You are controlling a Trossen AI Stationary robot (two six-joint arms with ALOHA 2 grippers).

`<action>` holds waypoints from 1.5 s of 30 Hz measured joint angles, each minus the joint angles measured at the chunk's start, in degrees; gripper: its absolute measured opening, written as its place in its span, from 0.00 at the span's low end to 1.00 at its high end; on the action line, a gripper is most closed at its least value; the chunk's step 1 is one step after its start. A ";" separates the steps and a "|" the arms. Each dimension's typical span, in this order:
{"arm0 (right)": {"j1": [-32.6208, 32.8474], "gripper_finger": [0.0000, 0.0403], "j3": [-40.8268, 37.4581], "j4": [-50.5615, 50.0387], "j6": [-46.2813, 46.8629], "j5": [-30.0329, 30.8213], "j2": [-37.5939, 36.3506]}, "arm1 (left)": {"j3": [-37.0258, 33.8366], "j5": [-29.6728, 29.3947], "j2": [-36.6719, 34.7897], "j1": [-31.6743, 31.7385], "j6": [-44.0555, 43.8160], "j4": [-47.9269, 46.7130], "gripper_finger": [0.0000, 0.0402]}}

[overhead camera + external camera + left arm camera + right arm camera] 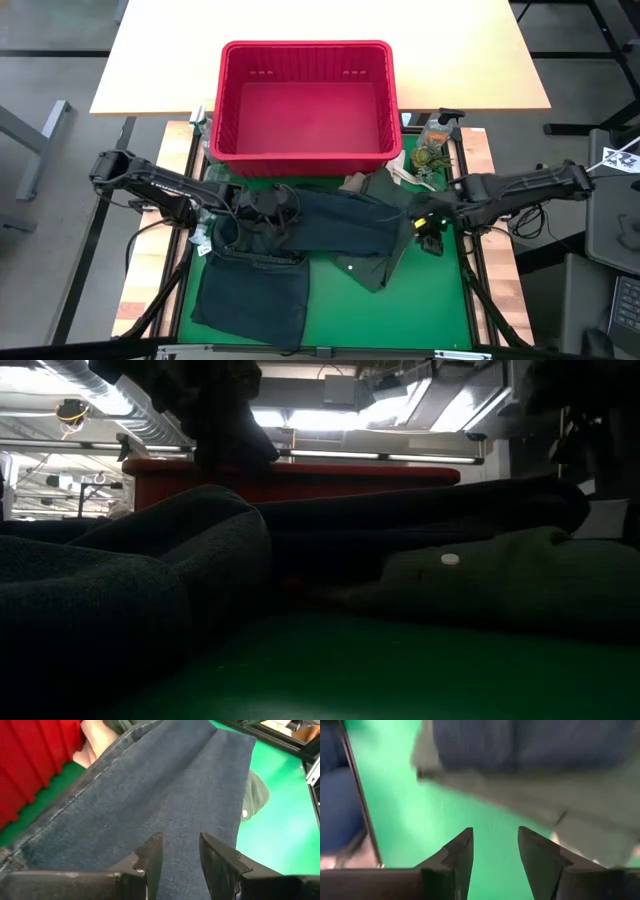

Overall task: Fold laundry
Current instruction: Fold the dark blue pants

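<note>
The red slatted basket (305,100) is the largest thing in the high view, sitting at twelve o'clock on the table and straddling the pale far board and the green mat (420,300). Only that view shows its open inside; the low view gives just its red rim (300,472) behind the cloth.

Just in front of the basket, at the mat's centre, the dark blue denim jeans (330,222) lie spread, one leg running toward three o'clock and a folded part reaching down toward seven o'clock. The left wrist view alone shows the denim's weave and a side seam (165,790); the low view shows it as a dark rolled mound (130,580).

The olive-green buttoned shirt (375,268) pokes out under the jeans toward five o'clock. Its pale button is plain in the low view (450,559).

The left gripper (262,208) hovers over the jeans at nine o'clock of centre; its wrist view shows the fingers (150,857) parted with denim beneath and nothing pinched. The right gripper (428,228) sits at three o'clock by the shirt's edge, fingers (460,855) apart over bare mat, holding nothing.

A clear plastic bottle (432,135) stands at two o'clock, seen only from above.
</note>
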 joint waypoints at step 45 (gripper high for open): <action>0.00 0.39 -30.94 54.08 54.69 12.81 -4.87 | -0.04 -1.54 0.12 -0.35 2.97 -0.21 0.30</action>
